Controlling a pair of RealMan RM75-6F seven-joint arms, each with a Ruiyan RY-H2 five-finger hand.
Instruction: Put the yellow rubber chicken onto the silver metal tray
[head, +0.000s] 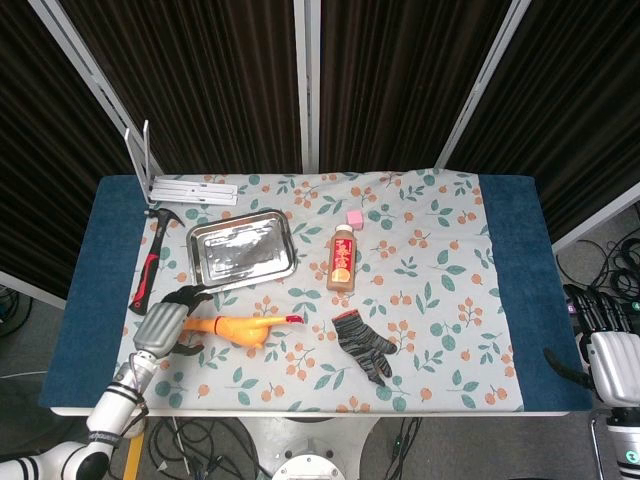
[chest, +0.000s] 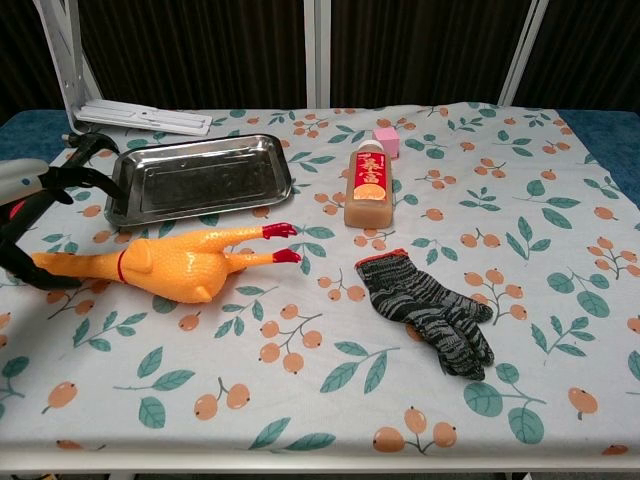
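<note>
Left hand (head: 163, 323) spread open over rubber chicken's (chest: 165, 266) head end

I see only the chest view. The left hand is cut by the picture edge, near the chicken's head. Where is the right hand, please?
Observer: In the head view the right hand sits beyond the table's right edge, holding nothing.
Operator: Does the left hand cover the chicken's head?
Observer: Yes. From above, the left hand hides the head end of the yellow rubber chicken, with its fingers spread.
</note>
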